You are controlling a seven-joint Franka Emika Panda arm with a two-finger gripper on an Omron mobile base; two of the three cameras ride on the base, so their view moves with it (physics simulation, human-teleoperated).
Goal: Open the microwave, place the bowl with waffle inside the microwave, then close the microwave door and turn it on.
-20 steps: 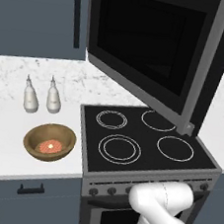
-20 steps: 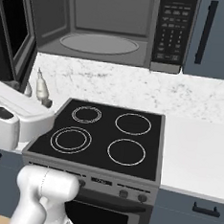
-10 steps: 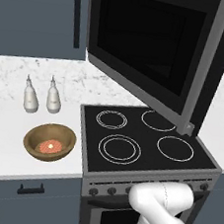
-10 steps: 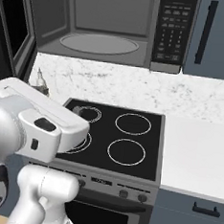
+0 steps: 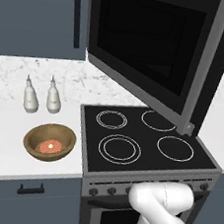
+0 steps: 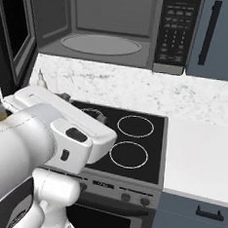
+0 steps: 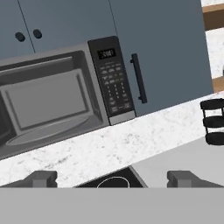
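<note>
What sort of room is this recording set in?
A rendered home kitchen, by the look of it: a black four-ring stove set into a marble-look counter, an open microwave mounted above it, and blue-grey cabinets alongside.

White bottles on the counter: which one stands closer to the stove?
The right-hand bottle in the left base view; it stands between the other bottle and the stove, on the counter behind the bowl.

Microwave door [image 6: 12, 38] cut by left edge; arm hides bottles [image 6: 41, 78]
</note>
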